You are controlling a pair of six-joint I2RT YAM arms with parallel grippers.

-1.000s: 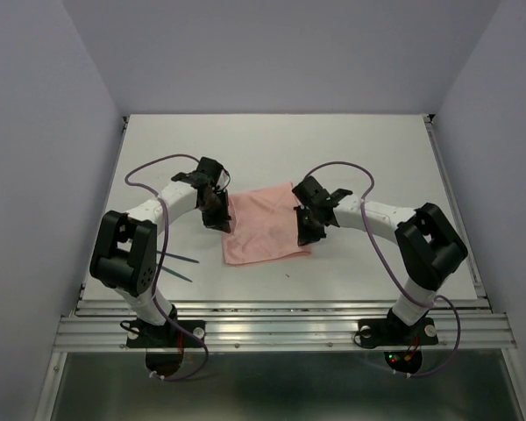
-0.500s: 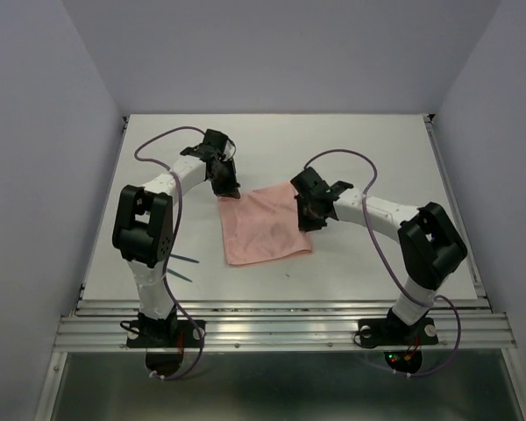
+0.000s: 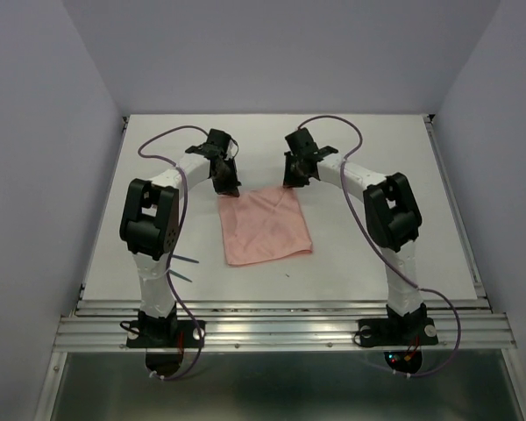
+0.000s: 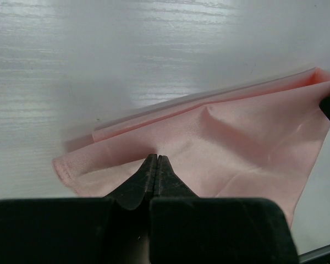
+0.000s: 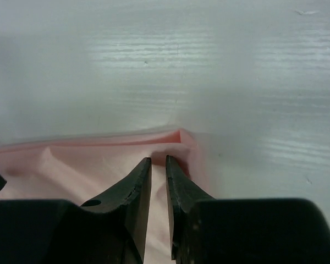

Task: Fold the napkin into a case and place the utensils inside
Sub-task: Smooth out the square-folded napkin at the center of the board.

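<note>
Two grippers at far edge of napkin point(image 3: 265, 230) on table point(image 3: 377, 149). Left gripper point(image 4: 155, 159) pinched tight on far-left corner. Right gripper point(image 5: 158, 160) narrowly apart over far-right corner. Utensils point(image 3: 184, 261) by left arm point(image 3: 149, 219), off napkin.

Two arms up: left arm point(image 3: 149, 230) and right arm point(image 3: 391, 210), white shells, chunky black joint housings. Purple cables point(image 3: 160, 142) loop off both. Black bases point(image 3: 162, 333), green and red lights by the right one. Left tool point(image 4: 155, 158) and right tool point(image 5: 158, 160) are matte black, fingers tapering thin.
</note>
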